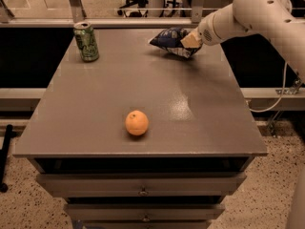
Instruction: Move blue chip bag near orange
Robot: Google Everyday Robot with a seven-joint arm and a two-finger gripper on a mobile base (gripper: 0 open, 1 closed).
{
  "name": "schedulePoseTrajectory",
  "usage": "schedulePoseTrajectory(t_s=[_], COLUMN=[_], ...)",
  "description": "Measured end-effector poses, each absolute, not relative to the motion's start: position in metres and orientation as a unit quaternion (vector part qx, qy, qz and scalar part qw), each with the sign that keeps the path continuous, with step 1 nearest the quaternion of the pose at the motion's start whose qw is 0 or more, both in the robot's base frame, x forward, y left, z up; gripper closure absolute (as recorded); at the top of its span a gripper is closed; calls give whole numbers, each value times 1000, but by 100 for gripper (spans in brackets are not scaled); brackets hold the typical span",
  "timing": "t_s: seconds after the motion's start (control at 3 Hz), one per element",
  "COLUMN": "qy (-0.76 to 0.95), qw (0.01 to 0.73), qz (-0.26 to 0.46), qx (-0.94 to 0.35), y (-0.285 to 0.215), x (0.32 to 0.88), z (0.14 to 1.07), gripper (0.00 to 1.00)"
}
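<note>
Far right corner of the worktop: one blue chip bag, crinkled, its right end pinched between the jaws of the one gripper.
Far left corner: one green drink can, upright.
Near the front edge, left of centre: one orange, well apart from the bag.
Right edge: one white arm reaching in over it.
Worktop: one grey cabinet top.
</note>
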State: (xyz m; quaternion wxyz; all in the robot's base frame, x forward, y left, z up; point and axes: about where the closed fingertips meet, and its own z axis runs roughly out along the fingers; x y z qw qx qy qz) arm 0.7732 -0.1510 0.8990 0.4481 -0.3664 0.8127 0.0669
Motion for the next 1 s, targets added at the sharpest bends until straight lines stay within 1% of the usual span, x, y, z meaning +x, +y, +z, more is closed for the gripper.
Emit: schedulePoseTrajectory(t_s=[0.33, 1.0], qy=[796, 796], qw=[455, 449], qz=[64, 62], qx=[-394, -401], y=[-144, -140], x=[736, 738], z=[931, 927], gripper=[100, 100])
